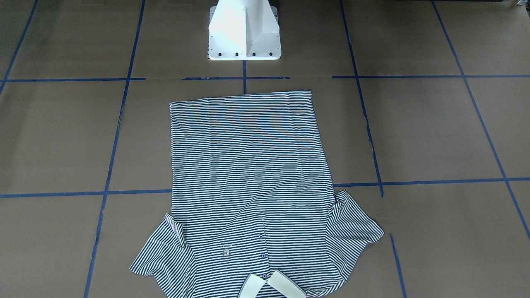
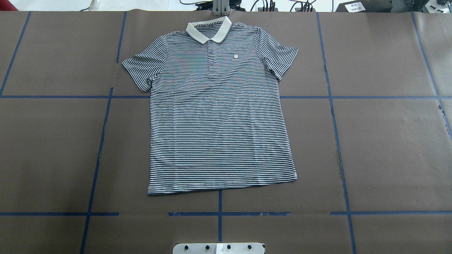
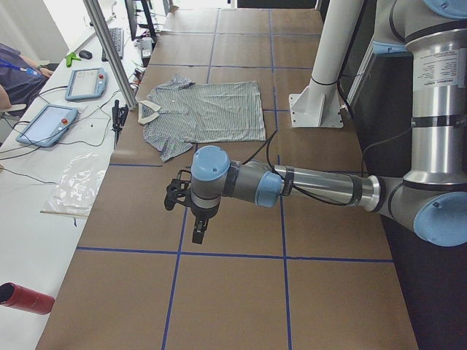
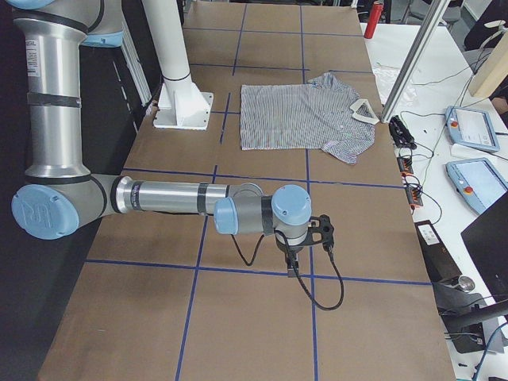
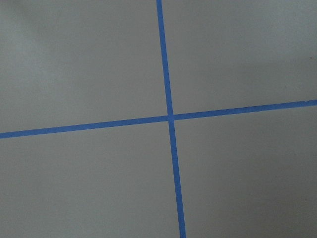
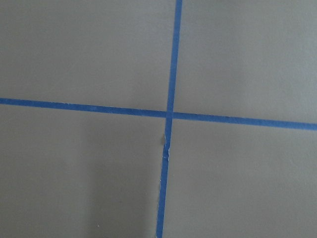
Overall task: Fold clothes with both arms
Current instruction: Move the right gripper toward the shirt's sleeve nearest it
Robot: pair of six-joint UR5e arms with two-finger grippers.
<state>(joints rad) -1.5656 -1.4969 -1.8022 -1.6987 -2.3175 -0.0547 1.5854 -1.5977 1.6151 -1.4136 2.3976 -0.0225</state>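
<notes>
The striped polo shirt (image 2: 219, 116) lies flat and face up in the middle of the tabletop (image 2: 388, 141). Its cream collar (image 2: 209, 31) is at the far edge from the robot, and its hem (image 2: 222, 186) is toward the white pedestal (image 1: 244, 31). Both short sleeves (image 2: 141, 68) are spread outward.

It looks like thin, light knit. It is probably limp, likely to sag and stretch between two grip points, and apt to drag on the brown paper instead of sliding cleanly. The collar and button placket (image 2: 210, 53) are the only stiffer parts. A pinch will likely need to catch both layers at an edge.

Sensible holds seem to be a shoulder seam beside the sleeve and the hem corner on the same side, one per arm, so a side panel folds inward evenly.

The left end effector (image 3: 191, 211) and right end effector (image 4: 309, 238) hang over bare tabletop, well apart from the shirt. I cannot tell whether either is spread or pressed together. The wrist cameras show only blue tape (image 5: 168, 118) crossings.
</notes>
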